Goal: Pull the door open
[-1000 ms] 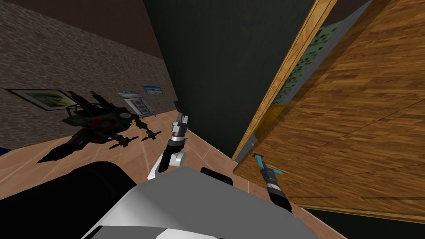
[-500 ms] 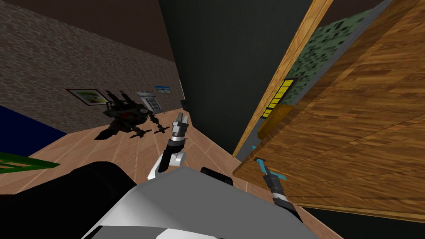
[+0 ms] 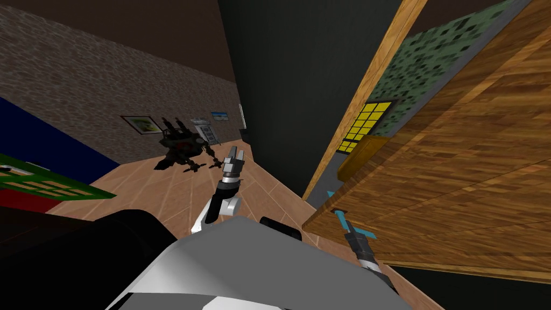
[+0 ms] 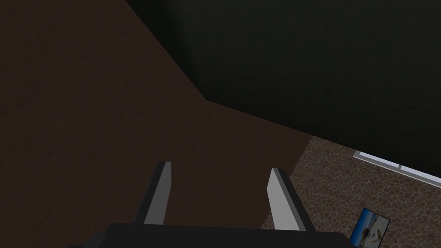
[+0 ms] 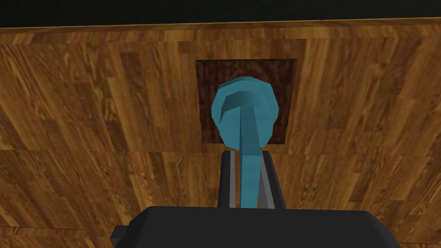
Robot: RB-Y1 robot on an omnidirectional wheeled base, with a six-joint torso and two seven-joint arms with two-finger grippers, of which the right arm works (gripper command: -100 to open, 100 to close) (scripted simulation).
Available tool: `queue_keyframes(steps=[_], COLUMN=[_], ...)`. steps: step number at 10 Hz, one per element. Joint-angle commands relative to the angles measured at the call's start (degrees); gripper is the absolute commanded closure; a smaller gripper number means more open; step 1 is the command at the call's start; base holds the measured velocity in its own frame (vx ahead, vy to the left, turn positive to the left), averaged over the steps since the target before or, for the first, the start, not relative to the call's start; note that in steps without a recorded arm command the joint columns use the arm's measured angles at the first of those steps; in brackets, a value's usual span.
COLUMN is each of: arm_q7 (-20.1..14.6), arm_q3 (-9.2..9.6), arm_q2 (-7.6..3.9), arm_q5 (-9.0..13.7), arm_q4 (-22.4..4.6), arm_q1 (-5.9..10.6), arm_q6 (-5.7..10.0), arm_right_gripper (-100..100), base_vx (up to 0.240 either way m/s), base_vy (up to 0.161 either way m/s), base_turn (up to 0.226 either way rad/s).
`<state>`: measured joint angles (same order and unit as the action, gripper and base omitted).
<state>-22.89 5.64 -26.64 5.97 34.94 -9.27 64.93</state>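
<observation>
right claw clamped tight on teal lever handle, wooden door ahead of it already partway off its frame, more swing to go; left claw spread, empty.

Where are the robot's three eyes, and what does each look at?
Head view: on the head, looking steeply down at wooden door and both arms.
Left wrist view: on the left hand, facing away from it; left gripper open.
Right wrist view: on the right hand, facing the door; right gripper shut on teal handle.
Shared: head and right wrist both show that handle.
</observation>
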Motion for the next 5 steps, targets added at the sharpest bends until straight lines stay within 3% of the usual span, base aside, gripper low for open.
queue_keyframes(steps=[1, 5], arm_q7=[-0.4, -1.4], arm_q3=[0.37, 0.93], arm_q2=[-0.24, -1.33], arm_q5=[-0.1, 0.0], arm_q4=[-0.3, -2.2], arm_q1=[-0.71, -2.06], arm_q6=[1.12, 4.89], arm_right_gripper=[100, 100], base_vx=[-0.204, -0.206], base_vy=[-0.093, -0.096], base_turn=[0.167, 0.222])
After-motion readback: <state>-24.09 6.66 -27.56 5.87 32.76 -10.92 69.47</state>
